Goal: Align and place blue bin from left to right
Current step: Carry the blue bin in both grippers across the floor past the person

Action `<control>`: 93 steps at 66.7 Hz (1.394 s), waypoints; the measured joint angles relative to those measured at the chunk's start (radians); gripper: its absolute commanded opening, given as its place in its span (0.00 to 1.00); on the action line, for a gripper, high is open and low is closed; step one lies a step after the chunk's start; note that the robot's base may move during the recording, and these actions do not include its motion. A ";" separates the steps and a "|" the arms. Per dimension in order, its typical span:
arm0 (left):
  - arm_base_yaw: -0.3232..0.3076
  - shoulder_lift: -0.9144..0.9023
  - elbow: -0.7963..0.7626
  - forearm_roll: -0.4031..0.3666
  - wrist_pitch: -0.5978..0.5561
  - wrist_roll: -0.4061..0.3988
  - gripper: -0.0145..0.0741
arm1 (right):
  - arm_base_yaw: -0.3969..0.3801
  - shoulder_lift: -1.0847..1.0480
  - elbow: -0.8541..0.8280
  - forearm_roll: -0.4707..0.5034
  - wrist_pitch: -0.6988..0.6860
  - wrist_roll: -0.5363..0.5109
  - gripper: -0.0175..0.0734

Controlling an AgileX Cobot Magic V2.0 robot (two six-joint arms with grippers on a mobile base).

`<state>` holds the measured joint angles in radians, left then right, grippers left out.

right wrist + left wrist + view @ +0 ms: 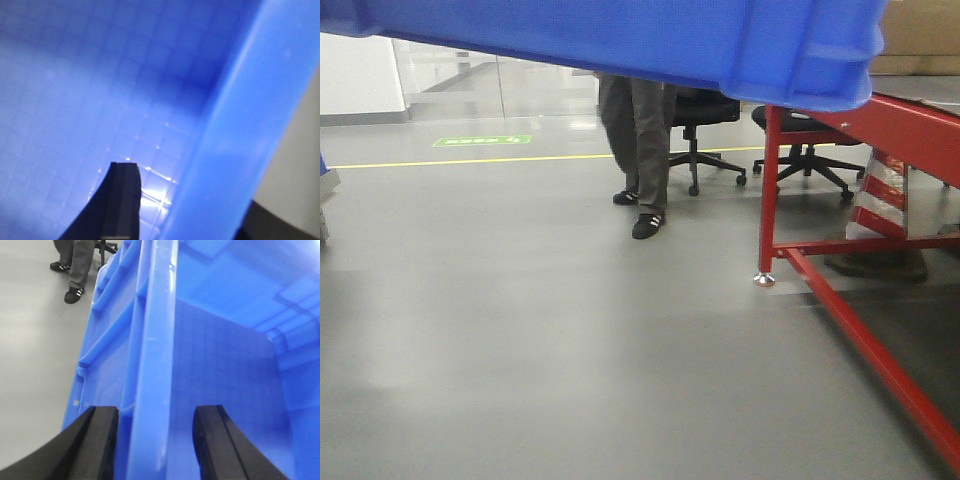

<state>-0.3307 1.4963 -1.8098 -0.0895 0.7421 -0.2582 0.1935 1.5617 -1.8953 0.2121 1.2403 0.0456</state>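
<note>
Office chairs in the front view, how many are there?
2. One black swivel chair stands behind the person's legs; the other is right of it, behind the red table leg. The blue plastic bin may hide more.

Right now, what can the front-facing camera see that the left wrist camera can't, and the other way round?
Only the front-facing view shows the red table frame, the yellow floor line and a green floor marking. Only the left wrist view shows the left pincer, with one black finger on each side of the rim of the blue bin, and the bin's inside wall. Both views show the bin, the grey floor and a person standing in dark shoes.
</note>
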 measured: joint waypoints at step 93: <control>0.000 0.000 0.000 0.000 -0.002 0.000 0.04 | 0.000 0.000 0.000 0.000 0.002 0.000 0.12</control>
<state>-0.3307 1.4963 -1.8098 -0.0895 0.7399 -0.2582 0.1935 1.5617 -1.8953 0.2121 1.2422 0.0456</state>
